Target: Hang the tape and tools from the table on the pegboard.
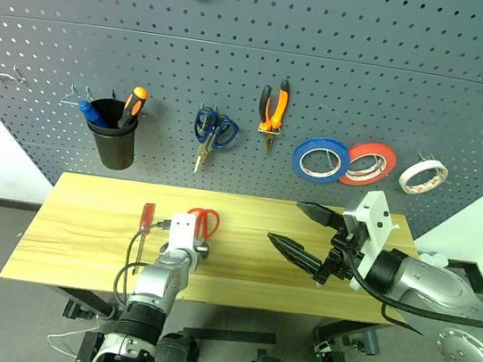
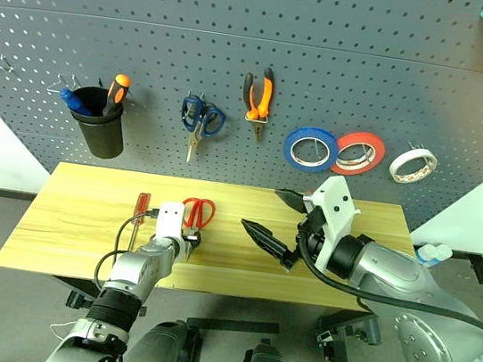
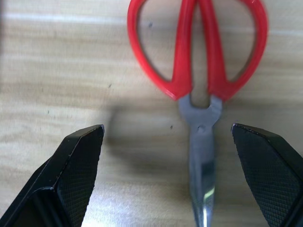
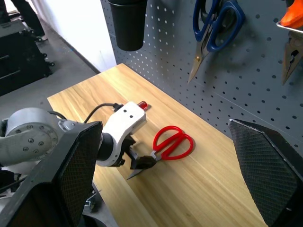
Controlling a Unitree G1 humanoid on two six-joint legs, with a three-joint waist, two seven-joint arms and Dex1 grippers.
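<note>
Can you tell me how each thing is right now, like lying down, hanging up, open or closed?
Red-handled scissors with silver blades: lying on the wooden table, blades closed.
Thin red-handled screwdriver: lying on the table.
Orange-and-black-handled pliers: hanging on the dark grey pegboard.
Small cream tape roll: hanging on the pegboard.
Left gripper: jaws open, over the scissors' blades.
Right gripper: jaws open, empty.

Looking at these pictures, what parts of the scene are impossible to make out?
- Red scissors: blade tips cut off by the left wrist view's edge; in the head views, hidden behind the left gripper.
- Red screwdriver: its shaft is too thin to trace.
- Black cup: the contents' lower parts are hidden inside.
</note>
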